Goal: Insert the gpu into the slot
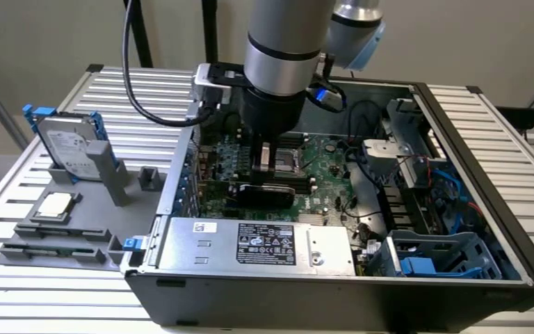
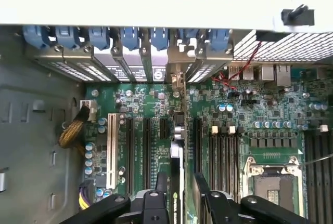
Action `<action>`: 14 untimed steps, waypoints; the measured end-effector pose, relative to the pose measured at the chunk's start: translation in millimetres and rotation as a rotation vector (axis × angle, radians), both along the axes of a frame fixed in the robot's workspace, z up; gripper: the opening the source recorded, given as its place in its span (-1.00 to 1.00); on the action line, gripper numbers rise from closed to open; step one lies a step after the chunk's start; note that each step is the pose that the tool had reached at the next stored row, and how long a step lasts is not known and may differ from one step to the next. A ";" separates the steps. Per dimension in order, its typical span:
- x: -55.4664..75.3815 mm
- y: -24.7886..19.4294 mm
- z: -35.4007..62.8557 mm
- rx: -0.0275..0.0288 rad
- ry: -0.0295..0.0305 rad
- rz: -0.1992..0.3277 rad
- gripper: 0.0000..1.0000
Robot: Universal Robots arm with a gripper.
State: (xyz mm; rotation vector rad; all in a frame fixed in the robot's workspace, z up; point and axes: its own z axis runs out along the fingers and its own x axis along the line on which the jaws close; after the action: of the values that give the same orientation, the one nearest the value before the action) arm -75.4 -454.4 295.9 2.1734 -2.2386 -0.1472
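My tool [image 2: 181, 181] stands spread either side of the thin flat black gpu card [image 2: 176, 203], gripping nothing. The card stands edge-on in the green motherboard [image 2: 156, 104]. Its slot is hidden beneath it, so it is probably seated. Doing this well means staying square, with neither finger nudging the card sideways.

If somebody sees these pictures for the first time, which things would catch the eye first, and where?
First the thick grey robot arm, which reaches down into the open computer case in the middle of the exterior view. Below it, the thin black gpu stands edge-on over the green motherboard, between the open jaws. The silver labelled power-supply box lies along the case's near wall.
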 end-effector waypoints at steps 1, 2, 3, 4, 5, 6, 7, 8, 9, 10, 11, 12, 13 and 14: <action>-0.9 0.0 3.2 -0.0001 0.0000 0.000 -0.37; -2.3 0.0 5.2 -0.0002 -0.0001 0.000 -0.37; -4.2 0.0 6.3 -0.0005 0.0000 0.001 -0.51; -6.8 0.0 6.4 -0.0009 -0.0003 0.001 -0.63; -9.1 0.0 6.4 -0.0022 -0.0002 0.003 -0.63; -11.3 0.0 6.5 -0.0040 -0.0001 0.005 -0.75; -13.6 0.0 6.5 -0.0058 -0.0002 0.007 -0.79; -15.8 0.0 6.5 -0.0080 -0.0001 0.010 -0.79; -17.8 0.0 6.6 -0.0107 0.0001 0.011 -0.79; -19.4 0.0 6.7 -0.0130 0.0004 0.013 -0.79; -20.8 0.0 6.7 -0.0155 0.0013 0.015 -0.79; -21.9 0.0 6.5 -0.0187 0.0035 0.016 -0.79; -22.9 0.0 6.4 -0.0221 0.0077 0.018 -0.79; -23.7 0.0 6.2 -0.0256 0.0130 0.020 -0.79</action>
State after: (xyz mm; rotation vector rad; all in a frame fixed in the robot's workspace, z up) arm -99.1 -454.4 302.0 2.1748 -2.1990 -0.1313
